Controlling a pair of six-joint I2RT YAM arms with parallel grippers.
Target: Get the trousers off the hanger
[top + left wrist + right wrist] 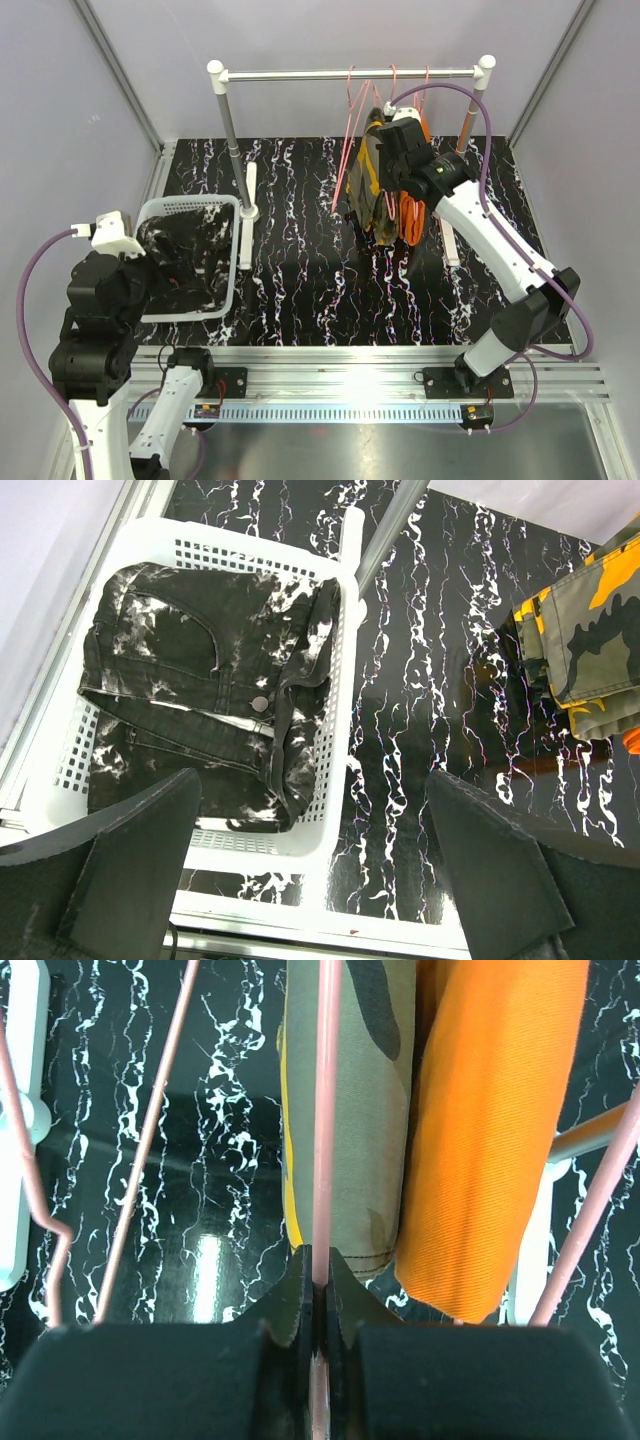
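The camo trousers [372, 190] hang folded over a pink hanger [327, 1110] on the right half of the rail. Orange trousers [500, 1130] press against their right side. The right pincer [318, 1270] is clenched on the hanger's wire, just beside the camo cloth. From the wrist view we cannot be sure whether this wire carries the camo pair or the orange one.

We judge this to be the opening step: the hanger is gripped and no cloth has come off it yet. The next move calls for either lifting the hook clear of the rail or holding the wire steady while the cloth is drawn down and off. The pincer grips bare wire only, so the trousers could slide as the hanger tilts.

The left pincer [312, 780] is released and empty. It hovers well apart from the rail, over the white basket [345, 630], which already holds black-and-white jeans [200, 670]. It would have to cross the surface to help.

Room is tight at the rail. A bare hanger [150, 1130] hangs just to the left, and the orange pair and the rack's right post [468, 120] crowd the other side. The widest room lies in front of the rack, toward the arm bases, and leftward to the basket rim.
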